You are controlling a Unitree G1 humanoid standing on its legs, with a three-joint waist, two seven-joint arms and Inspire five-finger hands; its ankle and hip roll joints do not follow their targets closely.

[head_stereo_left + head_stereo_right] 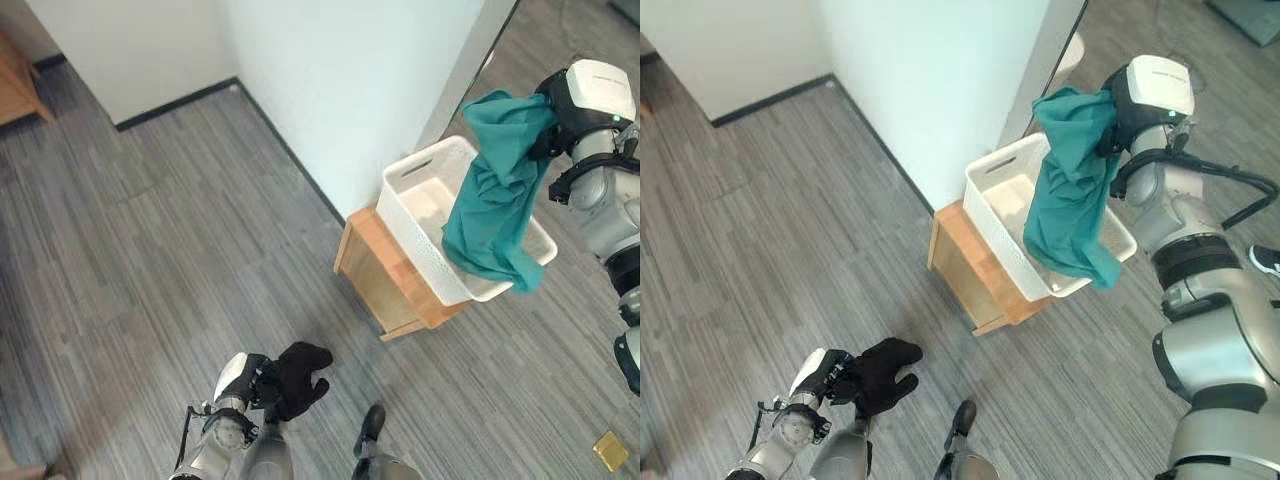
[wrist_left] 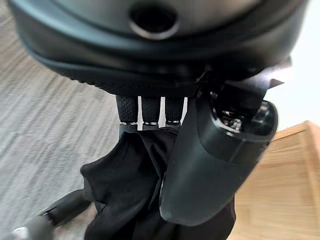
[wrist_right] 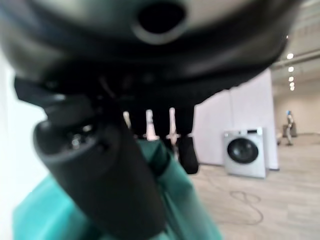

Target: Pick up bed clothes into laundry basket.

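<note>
A teal cloth (image 1: 498, 195) hangs from my right hand (image 1: 552, 112), which is shut on its top end. The cloth drapes over the far rim and into a white laundry basket (image 1: 420, 168), which sits on a low wooden stand (image 1: 372, 262) against the wall. The right wrist view has the teal cloth (image 3: 35, 215) pinched between thumb and fingers. Low in front of me, my left hand (image 1: 250, 378) is shut on a bunched black cloth (image 1: 302, 372). In the left wrist view the black cloth (image 2: 125, 190) hangs between the fingers (image 2: 149, 112) and the thumb (image 2: 210, 160).
A white wall corner (image 1: 330, 90) stands just behind the basket. Grey plank floor (image 1: 150, 260) spreads out to the left. A wooden piece of furniture (image 1: 15, 80) sits at the far left, and a small yellow object (image 1: 610, 450) lies on the floor. A washing machine (image 3: 245, 150) stands far off.
</note>
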